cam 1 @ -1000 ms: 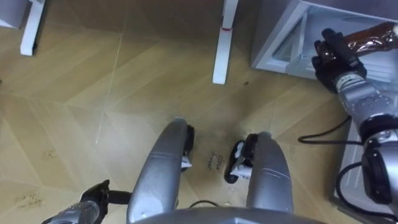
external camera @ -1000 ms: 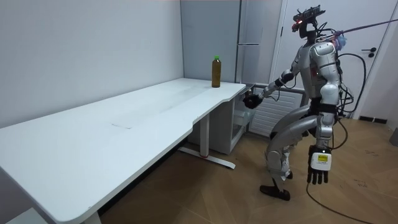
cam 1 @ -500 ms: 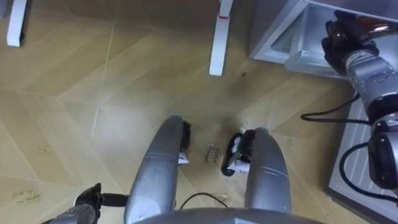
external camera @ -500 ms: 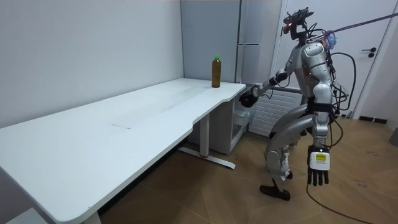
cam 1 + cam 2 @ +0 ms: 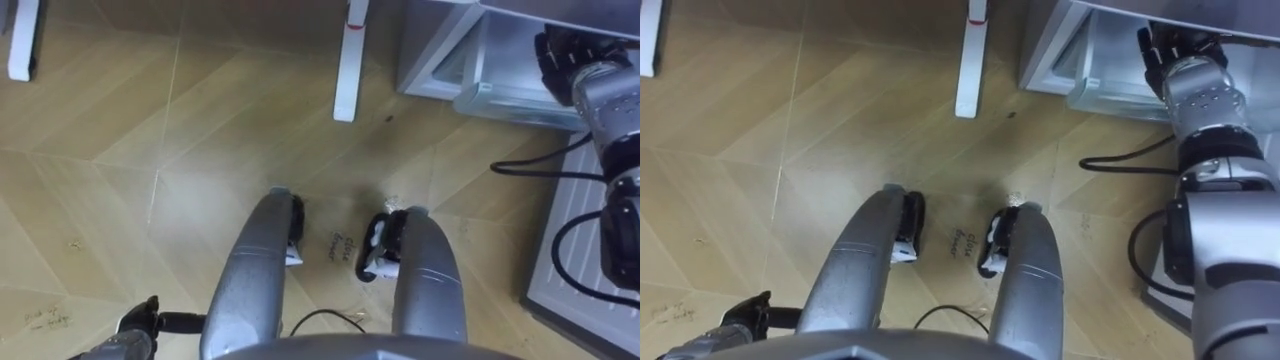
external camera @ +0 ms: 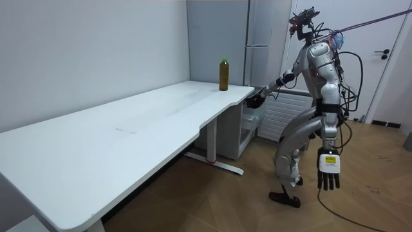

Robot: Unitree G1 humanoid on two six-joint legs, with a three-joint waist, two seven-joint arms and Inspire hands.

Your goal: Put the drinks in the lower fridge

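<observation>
I stand bent at the knees in front of the open lower fridge (image 5: pixel 470 55), close to the end of the white table (image 6: pixel 129 129). My right hand (image 5: pixel 565 55) reaches forward into the fridge opening at the upper right, and whatever it holds is hidden past the opening's edge. In the room view that right hand (image 6: pixel 255 100) is a dark shape at the fridge mouth. My left hand (image 6: pixel 328 175) hangs by my thigh, fingers straight, holding nothing. A brown bottle with a green cap (image 6: pixel 223 74) stands upright at the table's far corner.
A white table leg (image 5: pixel 348 60) stands just left of the fridge. The open fridge door (image 5: pixel 590 250) lies along my right side. The tall grey fridge body (image 6: pixel 257 38) rises behind the table. Bare wooden floor (image 5: pixel 150 150) stretches to my left.
My right hand has gone deeper into the fridge opening, and the brown bottle it held a second ago is out of sight. My body has leaned a little farther forward.
</observation>
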